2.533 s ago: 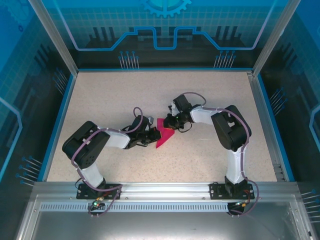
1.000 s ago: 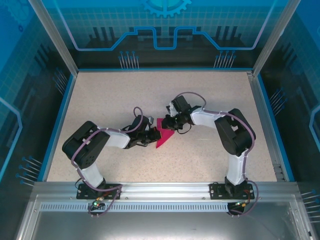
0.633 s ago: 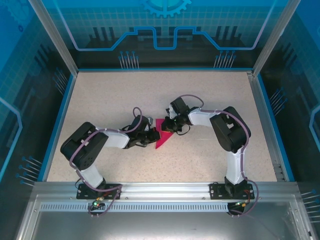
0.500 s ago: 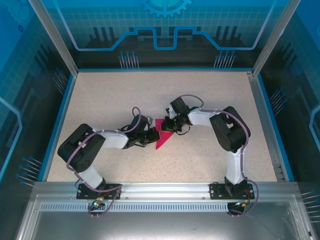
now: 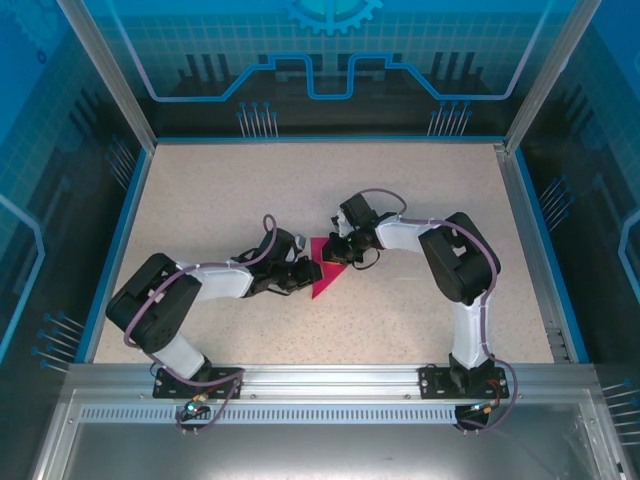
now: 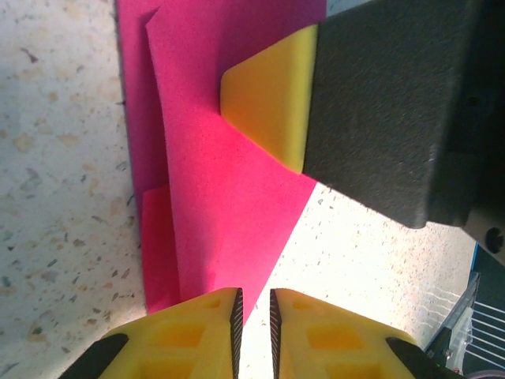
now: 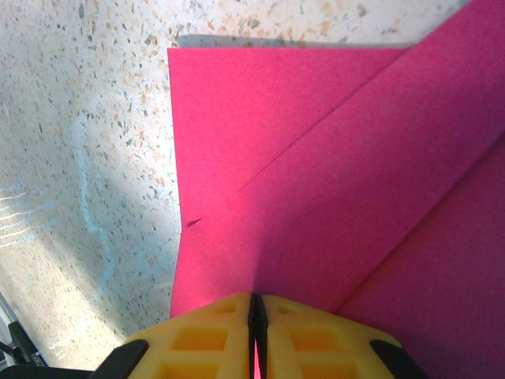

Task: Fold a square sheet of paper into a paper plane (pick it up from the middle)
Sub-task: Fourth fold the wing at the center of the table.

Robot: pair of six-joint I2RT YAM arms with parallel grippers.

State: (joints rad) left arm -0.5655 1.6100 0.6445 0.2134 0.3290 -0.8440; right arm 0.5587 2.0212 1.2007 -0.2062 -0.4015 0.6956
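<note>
The paper (image 5: 328, 268) lies at the middle of the table (image 5: 420, 190), already folded into a flat pointed shape with several layers, one edge of a layer a little lifted. My right pincer (image 7: 254, 304) is closed, with its fingertips together, and it presses down on the upper part of the paper. My left pincer (image 6: 253, 304) is at the lower tip of the paper with only a narrow slit between the fingers, and I see nothing held in it.

I think the risk is that the layers slide or spring open if my right pincer loses its pressure. My left fingers could also push the tip and bend it. I see no container here; the paper rests directly on the table.
</note>
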